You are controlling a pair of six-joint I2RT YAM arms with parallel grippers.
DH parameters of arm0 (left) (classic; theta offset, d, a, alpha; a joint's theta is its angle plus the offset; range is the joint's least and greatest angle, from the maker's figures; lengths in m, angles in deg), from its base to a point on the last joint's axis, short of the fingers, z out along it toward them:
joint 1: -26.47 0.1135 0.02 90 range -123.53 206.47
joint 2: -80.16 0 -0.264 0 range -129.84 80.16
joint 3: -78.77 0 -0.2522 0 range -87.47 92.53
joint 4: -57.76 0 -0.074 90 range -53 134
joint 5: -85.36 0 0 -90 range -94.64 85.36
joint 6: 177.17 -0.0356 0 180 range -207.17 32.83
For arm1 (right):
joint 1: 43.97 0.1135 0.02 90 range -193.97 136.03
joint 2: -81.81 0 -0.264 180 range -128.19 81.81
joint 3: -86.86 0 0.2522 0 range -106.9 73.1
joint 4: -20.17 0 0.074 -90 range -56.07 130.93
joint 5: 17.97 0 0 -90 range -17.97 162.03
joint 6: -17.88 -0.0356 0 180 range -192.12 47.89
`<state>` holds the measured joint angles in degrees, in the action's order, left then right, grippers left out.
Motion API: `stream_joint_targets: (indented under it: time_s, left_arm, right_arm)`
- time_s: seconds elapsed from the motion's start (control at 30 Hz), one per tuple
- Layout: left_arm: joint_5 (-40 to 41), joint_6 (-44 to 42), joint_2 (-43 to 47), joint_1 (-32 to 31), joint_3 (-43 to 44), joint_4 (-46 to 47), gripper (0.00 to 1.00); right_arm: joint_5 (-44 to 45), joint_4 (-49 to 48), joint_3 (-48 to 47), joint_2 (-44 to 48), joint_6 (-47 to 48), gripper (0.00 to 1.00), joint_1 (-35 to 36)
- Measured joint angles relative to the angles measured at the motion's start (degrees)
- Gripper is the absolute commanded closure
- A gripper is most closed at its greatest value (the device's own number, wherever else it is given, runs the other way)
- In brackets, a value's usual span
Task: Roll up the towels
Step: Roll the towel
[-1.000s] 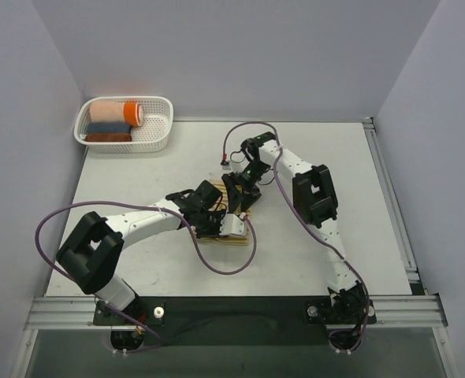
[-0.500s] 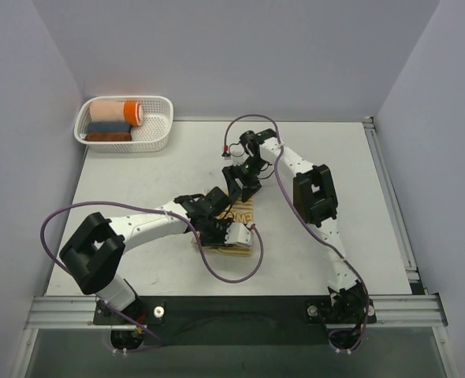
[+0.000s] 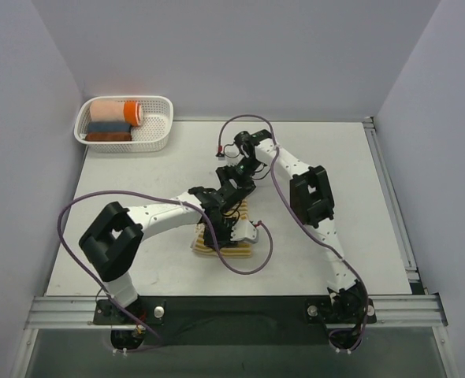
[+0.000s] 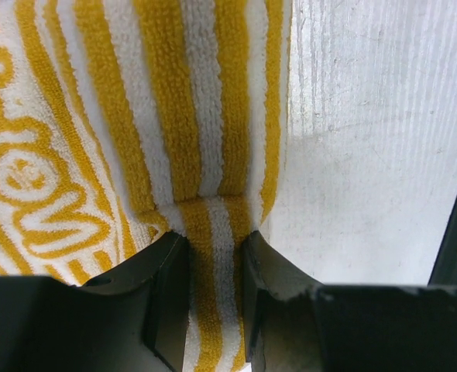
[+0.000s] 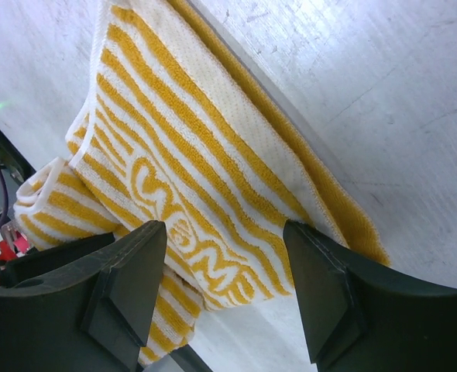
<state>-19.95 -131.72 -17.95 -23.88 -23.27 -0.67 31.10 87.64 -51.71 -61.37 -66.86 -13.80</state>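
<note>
We are pinching a raised fold of the towel [image 4: 174,116] in our left gripper [image 4: 211,267]. Its two dark fingers [image 4: 166,271] are squeezing a narrow ridge of looped terry, with yellow and white stripes running straight up between them. The towel is lying near the middle of the white, faintly scuffed table [image 4: 368,155], doubled into a thick, soft pad, with rounded white lettering curling across the stripes. Our right gripper [image 5: 225,271] is hovering over the towel's far edge with its broad, angular fingers [image 5: 128,287] spread wide, gripping nothing. In the far left corner a white perforated plastic basket [image 3: 158,130] is holding plump rolled cloths [image 3: 114,112].
</note>
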Motion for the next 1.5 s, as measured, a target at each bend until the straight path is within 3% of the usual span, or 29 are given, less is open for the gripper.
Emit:
stream_joint_targets:
  time_s: [0.23, 0.43, 0.6, 0.77, 0.87, 1.03, 1.2, 1.37, 1.5]
  left_arm:
    - [-5.81, -2.25, -8.13, 3.56, 7.93, -8.44, 0.87]
    - [-14.43, -4.42, -16.61, 8.79, 17.25, -18.45, 0.86]
    - [-18.99, -4.52, -22.51, 10.91, 23.76, -25.97, 0.84]
    - [-22.43, -2.54, -29.68, 12.46, 30.51, -34.12, 0.84]
    - [-24.68, -1.03, -34.64, 13.86, 35.1, -39.21, 0.84]
    - [-28.76, -0.09, -39.74, 16.9, 38.93, -44.26, 0.84]
    - [-30.12, -0.52, -41.22, 18.16, 39.43, -46.01, 0.75]
    - [-30.08, -1.27, -41.66, 18.23, 39.45, -46.86, 0.71]
    - [-30.08, -1.57, -41.97, 18.32, 39.43, -47.23, 0.7]
  right_arm:
    - [-3.74, -1.57, 1.14, 5.49, 1.42, 0.22, -5.2]
    - [-8.87, -3.74, 6.27, 21.51, 3.3, 0.2, -14.1]
    - [-10.21, -3.37, 18.97, 38.97, 8.7, 0.25, -16.68]
    - [-9.97, -2.05, 30.38, 52.81, 15.61, 0.39, -15.56]
    - [-7.56, -1.4, 36.65, 59.71, 18.82, 0.4, -12.35]
    - [-1.4, -0.66, 43.21, 64.89, 22.58, 0.41, 0.13]
    - [9.4, -4.55, 47.12, 60.85, 24.44, 0.36, 10.93]
    - [23.93, -16.09, 55.58, 54.25, 27.19, 0.3, 23.19]
    - [31.71, -24.2, 58.8, 49.55, 29.64, 0.28, 28.55]
